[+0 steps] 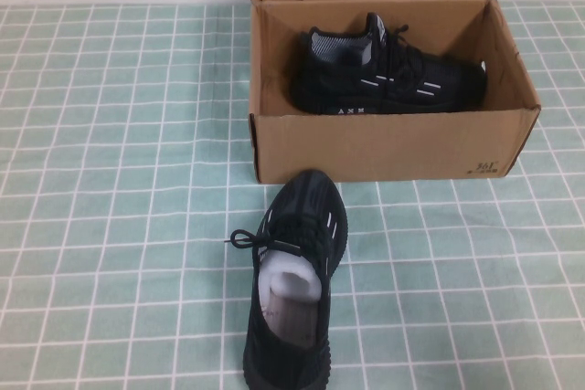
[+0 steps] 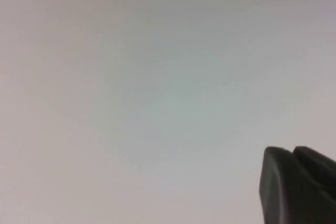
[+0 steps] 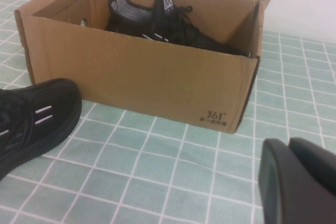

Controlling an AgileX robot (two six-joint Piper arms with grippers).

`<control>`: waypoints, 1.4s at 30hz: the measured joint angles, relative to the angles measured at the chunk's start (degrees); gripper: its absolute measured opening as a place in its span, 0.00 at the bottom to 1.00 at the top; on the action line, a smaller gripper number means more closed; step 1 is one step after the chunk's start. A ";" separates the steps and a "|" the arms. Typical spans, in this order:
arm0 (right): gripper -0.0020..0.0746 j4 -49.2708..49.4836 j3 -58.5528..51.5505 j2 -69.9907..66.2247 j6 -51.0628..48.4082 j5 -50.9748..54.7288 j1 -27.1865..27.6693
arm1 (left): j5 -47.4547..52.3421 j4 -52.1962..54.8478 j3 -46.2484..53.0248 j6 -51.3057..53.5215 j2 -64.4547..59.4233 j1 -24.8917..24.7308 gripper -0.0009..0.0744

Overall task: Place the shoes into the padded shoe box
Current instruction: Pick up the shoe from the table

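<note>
Box: I take the padded shoe box as my landmark; it stands open on the green checked tablecloth, flaps up, with small dark print at its front right corner.
Shoe in box: I see one black sneaker sitting upright inside, resting along the box's front wall, white side dashes showing.
Shoe outside: the second sneaker sits upright on the cloth just in front of the box, toe pointing at the front wall and nearly touching it, white paper stuffing in its opening, a lace loop spilling to its left.
Right gripper: I find the right gripper only in its wrist view, low over the cloth in front of the box's printed corner, fingers closed, nothing held.
Left gripper: the left gripper faces a blank pale surface; fingers closed and empty; I cannot place it relative to the box.
</note>
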State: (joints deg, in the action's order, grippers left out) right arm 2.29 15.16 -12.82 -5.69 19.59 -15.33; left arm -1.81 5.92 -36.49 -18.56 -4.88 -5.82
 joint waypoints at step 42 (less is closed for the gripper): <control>0.02 0.00 0.00 0.00 0.00 -0.04 0.00 | 61.43 -21.13 -28.65 53.96 -61.29 -21.69 0.01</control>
State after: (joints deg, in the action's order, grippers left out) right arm 2.29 15.16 -12.82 -5.69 19.56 -15.33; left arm 59.62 -15.21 -65.14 35.40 -66.18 -27.51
